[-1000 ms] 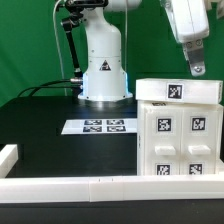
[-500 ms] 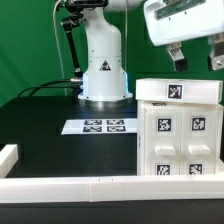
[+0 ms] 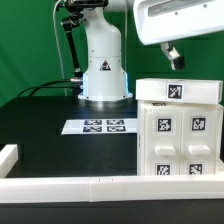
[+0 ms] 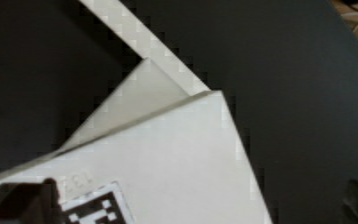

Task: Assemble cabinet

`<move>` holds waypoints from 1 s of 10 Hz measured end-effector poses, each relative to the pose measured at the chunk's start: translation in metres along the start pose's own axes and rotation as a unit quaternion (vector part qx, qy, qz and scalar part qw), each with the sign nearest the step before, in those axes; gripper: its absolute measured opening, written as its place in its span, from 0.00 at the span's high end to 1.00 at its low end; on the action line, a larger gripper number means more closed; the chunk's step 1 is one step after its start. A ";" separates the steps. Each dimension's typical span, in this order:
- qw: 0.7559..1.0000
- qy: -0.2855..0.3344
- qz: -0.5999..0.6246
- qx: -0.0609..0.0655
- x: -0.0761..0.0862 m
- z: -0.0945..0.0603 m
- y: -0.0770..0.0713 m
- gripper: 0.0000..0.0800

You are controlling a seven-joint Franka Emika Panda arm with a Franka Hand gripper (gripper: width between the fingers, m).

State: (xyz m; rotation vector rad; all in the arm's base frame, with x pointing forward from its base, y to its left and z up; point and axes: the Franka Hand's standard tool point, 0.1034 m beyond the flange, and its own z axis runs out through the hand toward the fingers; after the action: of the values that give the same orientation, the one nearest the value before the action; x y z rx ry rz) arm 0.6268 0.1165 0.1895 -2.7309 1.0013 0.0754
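The cabinet (image 3: 180,140) is a white boxy shell with several black-and-white tags, standing at the exterior view's right on the black table. A flat tagged panel (image 3: 178,90) lies across its top. My gripper (image 3: 197,56) hovers above the cabinet's top, apart from it, with one dark finger (image 3: 172,54) showing and the other at the picture's edge. In the wrist view the gripper (image 4: 190,205) looks down on the cabinet's white top (image 4: 176,150) and one tag (image 4: 96,208). The jaws stand wide apart with nothing between them.
The marker board (image 3: 100,126) lies flat in the middle of the table. The robot's white base (image 3: 103,65) stands behind it. A long low white rail (image 3: 90,187) edges the table's front, with a low side rail running back at the exterior view's left.
The hand has turned about its wrist, so its broad side now faces the exterior camera, and it has risen a little above the cabinet. The cabinet has not moved.
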 end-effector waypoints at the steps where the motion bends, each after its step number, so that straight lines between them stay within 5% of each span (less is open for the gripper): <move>1: 0.999 0.000 -0.040 0.000 0.000 0.000 0.000 0.00; 3: 0.993 0.002 -0.115 -0.005 0.000 0.000 0.000 0.00; 5: 0.966 0.008 -0.259 -0.028 -0.002 0.001 0.000 0.00; 10: 0.836 0.001 -0.546 -0.053 0.009 0.000 0.013 0.00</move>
State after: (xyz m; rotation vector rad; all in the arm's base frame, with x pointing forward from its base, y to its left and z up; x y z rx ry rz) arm 0.6252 0.1011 0.1856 -2.9410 -0.6780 -0.0738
